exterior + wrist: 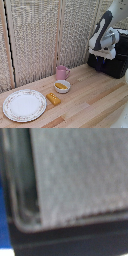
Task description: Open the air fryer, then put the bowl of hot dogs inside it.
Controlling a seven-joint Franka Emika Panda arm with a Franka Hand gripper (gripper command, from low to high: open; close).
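Observation:
In the exterior view the black air fryer point(114, 64) stands at the right edge of the wooden table. My gripper point(101, 56) hangs at its upper front corner, its dark fingers lost against the black body, so I cannot tell whether it is open or shut. I cannot make out the handle. The small white bowl point(62, 86) with the yellow-orange hot dogs point(61, 86) sits mid-table, well away from the gripper. The wrist view is a blurred close-up of a grey textured surface point(80, 173) with a dark rim point(65, 235) and a blue strip point(3, 203) at one edge.
A pink mug point(62, 72) stands just behind the bowl. An orange-yellow block point(53, 98) lies in front of it, and a large patterned plate point(24, 105) sits at the exterior view's left. A slatted screen point(45, 35) backs the table.

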